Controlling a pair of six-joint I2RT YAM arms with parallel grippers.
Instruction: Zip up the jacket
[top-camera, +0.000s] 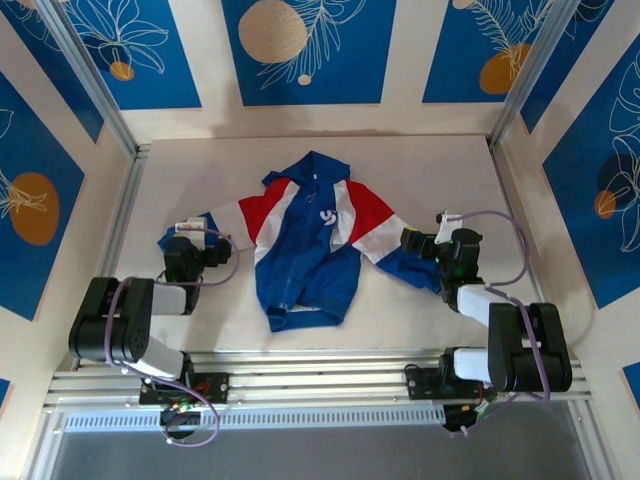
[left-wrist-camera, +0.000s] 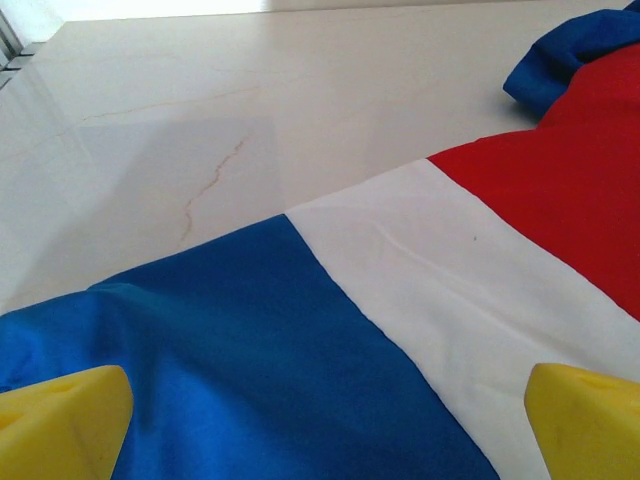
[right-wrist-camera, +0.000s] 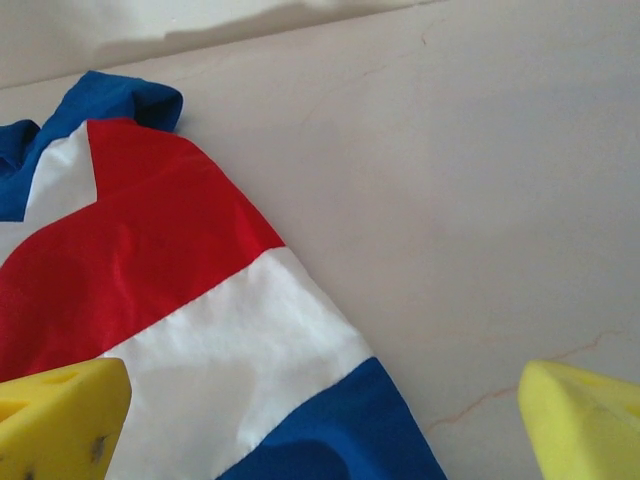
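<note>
Jacket (top-camera: 305, 250) spread flat, zipper (top-camera: 300, 272) perhaps undone, left claw (left-wrist-camera: 325, 420) and right claw (right-wrist-camera: 322, 415) released above sleeves (top-camera: 228, 222)

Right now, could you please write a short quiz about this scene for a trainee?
1. True or false: the left claw and the right claw are both open.
2. The jacket lies on the table: A) rolled into a ball, B) spread out, sleeves to the sides, C) hanging off the edge.
3. Fill in: on each sleeve, the band between red and blue is ____.
Key: 1 true; 2 B; 3 white.
</note>
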